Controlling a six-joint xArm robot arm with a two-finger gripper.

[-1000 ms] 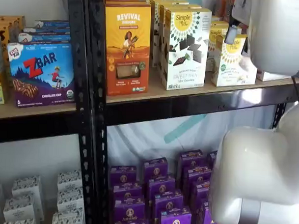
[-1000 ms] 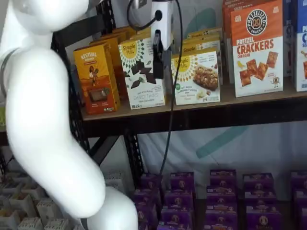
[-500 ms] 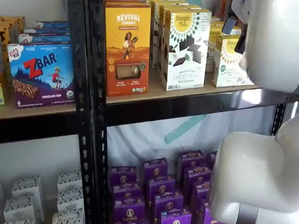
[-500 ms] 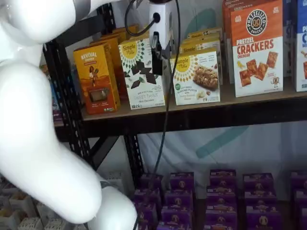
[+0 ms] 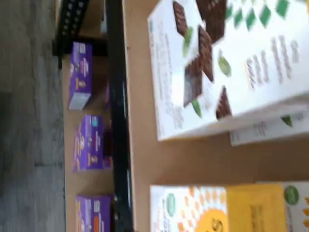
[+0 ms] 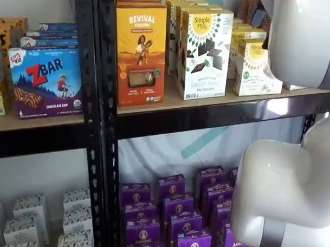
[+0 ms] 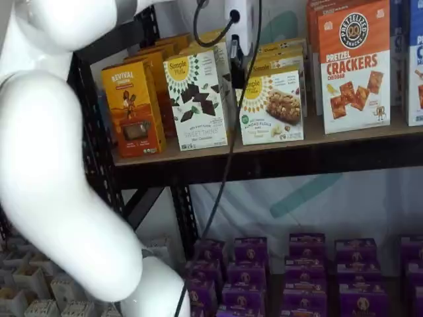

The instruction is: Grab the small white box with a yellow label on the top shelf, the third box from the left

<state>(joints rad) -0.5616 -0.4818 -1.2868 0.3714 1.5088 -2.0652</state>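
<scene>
**Reach under way, box not yet taken**

Wrist view: the camera looks down onto the top shelf (image 5: 159, 164), its tan board and black front rail plain to see. The small white box (image 5: 217, 208) with its yellow sunburst lies near the picture's edge, beside the taller white box with dark cookie squares (image 5: 227, 63); a strip of bare board parts them. No fingers show here, so nothing is gripped as far as this view tells.

Shelf view: the small white box (image 6: 255, 68) stands upright on the top shelf (image 6: 209, 103), just right of the taller white box (image 6: 205, 52) and the orange Revival box (image 6: 140, 52). The white arm covers the right side; no fingers are visible.

Shelf view: the gripper (image 7: 236, 46) hangs above the gap between the taller box and the small white box (image 7: 271, 105), its cable trailing down. Only a dark sliver of finger shows, so I cannot tell how the jaws stand. The box looks untouched: judging by this, the approach is nearly done, while closing on the box and drawing it out remain.
</scene>
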